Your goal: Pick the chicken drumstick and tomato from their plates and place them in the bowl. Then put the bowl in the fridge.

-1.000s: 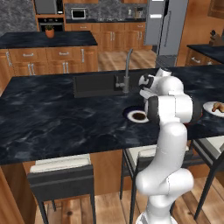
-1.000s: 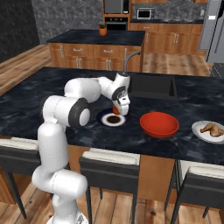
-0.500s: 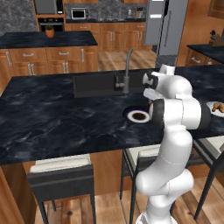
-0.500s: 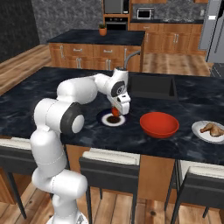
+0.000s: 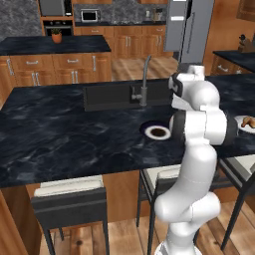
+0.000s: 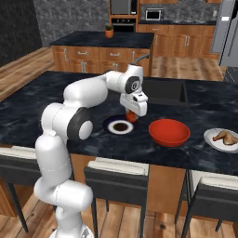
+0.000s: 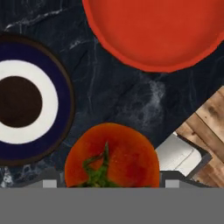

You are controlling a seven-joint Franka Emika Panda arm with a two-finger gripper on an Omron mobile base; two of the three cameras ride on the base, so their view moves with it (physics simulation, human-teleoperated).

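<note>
My gripper is shut on the tomato, a red ball with a green stem, held just above the dark counter between the navy-rimmed plate and the red bowl. In the hand view the navy plate lies at the left with nothing on it and the bowl at the top. The chicken drumstick rests on the pale plate at the counter's right end, also visible in the left base view. The grey fridge stands far behind the island.
A sink with a faucet is set into the island behind the plates. Stools stand along the near counter edge, one showing under the hand. Wooden cabinets and a second counter lie beyond.
My gripper, with the tomato in it, has drifted a little to the right, off the navy plate's centre toward the bowl. The arm's elbow has swung round with it.
</note>
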